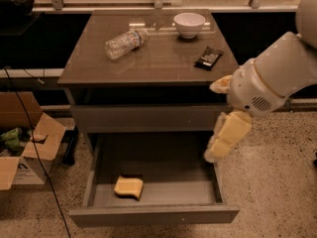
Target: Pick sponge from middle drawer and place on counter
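The pale-yellow sponge (pixel 129 186) lies slightly curled on the floor of the open middle drawer (pixel 153 215), at its front left. The glossy grey-brown counter (pixel 163 63) tops the cabinet. My gripper (pixel 211 122) hangs at the cabinet's right side, above the drawer's right wall and well to the right of the sponge. Its yellowish fingers (pixel 228 133) are spread apart and hold nothing. The white arm reaches in from the right edge.
On the counter lie a clear plastic bottle (pixel 125 42) on its side, a white bowl (pixel 189 24) and a dark snack packet (pixel 208 57). An open cardboard box (pixel 25 152) and a black cable (pixel 34 152) are on the speckled floor at the left.
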`<state>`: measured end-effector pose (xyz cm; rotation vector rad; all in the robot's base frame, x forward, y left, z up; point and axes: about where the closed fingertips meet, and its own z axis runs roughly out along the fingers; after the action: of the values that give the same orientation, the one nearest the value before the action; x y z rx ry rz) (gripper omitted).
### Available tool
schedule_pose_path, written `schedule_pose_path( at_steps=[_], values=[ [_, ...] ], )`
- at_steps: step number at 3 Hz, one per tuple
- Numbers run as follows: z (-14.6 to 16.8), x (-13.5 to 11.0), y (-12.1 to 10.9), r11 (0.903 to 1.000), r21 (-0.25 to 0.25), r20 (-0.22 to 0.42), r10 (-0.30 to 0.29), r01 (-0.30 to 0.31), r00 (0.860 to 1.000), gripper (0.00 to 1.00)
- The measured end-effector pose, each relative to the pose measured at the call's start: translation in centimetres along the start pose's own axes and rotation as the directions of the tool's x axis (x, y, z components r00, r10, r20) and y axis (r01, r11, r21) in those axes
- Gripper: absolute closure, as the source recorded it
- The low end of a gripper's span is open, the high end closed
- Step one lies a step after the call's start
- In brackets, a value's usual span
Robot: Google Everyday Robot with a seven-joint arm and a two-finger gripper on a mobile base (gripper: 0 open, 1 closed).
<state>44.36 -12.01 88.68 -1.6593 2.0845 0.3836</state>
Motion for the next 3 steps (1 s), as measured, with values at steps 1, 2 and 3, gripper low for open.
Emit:
schedule_pose_path(
  at_steps=[1, 2, 3],
  values=[
    [6.6, 0.2, 0.6, 0.9931, -0.115, 0.134, 0.037, -0.022, 0.990, 0.00],
    [6.6, 0.2, 0.6, 0.9931, -0.115, 0.134, 0.037, -0.022, 0.990, 0.00],
    [8.6, 0.1, 0.5, 0.9927, -0.114, 0.143, 0.056, -0.039, 0.988, 0.00]
  ],
)
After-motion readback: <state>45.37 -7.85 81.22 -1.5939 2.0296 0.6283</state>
